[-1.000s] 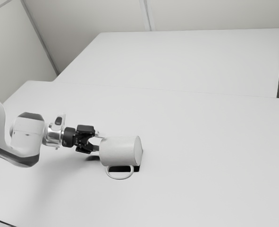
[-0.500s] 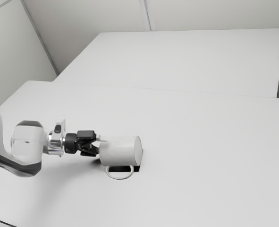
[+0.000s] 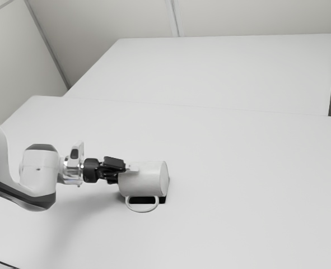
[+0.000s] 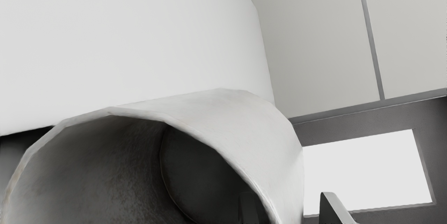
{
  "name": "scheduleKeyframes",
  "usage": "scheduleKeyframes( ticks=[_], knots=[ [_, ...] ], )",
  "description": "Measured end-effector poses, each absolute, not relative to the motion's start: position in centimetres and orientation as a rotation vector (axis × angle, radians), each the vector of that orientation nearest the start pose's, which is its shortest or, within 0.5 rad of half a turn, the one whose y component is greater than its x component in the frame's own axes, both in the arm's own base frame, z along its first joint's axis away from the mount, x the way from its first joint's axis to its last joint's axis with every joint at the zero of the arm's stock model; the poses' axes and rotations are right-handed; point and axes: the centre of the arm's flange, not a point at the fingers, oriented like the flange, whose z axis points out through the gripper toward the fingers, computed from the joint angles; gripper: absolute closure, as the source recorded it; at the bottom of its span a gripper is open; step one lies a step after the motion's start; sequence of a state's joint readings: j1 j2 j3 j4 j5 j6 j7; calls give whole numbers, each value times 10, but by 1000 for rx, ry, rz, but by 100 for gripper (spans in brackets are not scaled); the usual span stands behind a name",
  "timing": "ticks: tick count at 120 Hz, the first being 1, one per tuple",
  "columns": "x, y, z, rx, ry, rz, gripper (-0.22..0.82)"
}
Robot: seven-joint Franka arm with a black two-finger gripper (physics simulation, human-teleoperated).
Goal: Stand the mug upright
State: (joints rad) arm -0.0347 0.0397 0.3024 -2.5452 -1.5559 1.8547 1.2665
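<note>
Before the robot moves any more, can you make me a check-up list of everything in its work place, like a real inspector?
Surface: white table, flat, holding up the job.
Job's things: white mug on its side, mouth toward the gripper, handle at its near side in the exterior view.
Clutter: black patch by the mug; cannot tell if object or shadow.
Gripper: open, one finger inside the mug's mouth, the other outside, mug wall between them.
Cables: none seen for sure; a dark line at the exterior view's lower left is unclear.
Surroundings: second white table behind, pale wall panels, bright rectangle beyond.
</note>
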Motion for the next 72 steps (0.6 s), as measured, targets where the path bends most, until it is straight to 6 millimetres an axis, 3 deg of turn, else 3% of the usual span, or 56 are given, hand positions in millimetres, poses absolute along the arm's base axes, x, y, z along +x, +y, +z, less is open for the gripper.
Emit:
scheduleKeyframes(
  ticks=[21, 53, 61, 72],
  knots=[
    [436, 39, 274, 1837, 120, 507, 71],
    [443, 25, 284, 1821, 96, 524, 77],
    [445, 20, 293, 1814, 75, 535, 78],
    [459, 15, 319, 1810, 13, 578, 78]
  ],
)
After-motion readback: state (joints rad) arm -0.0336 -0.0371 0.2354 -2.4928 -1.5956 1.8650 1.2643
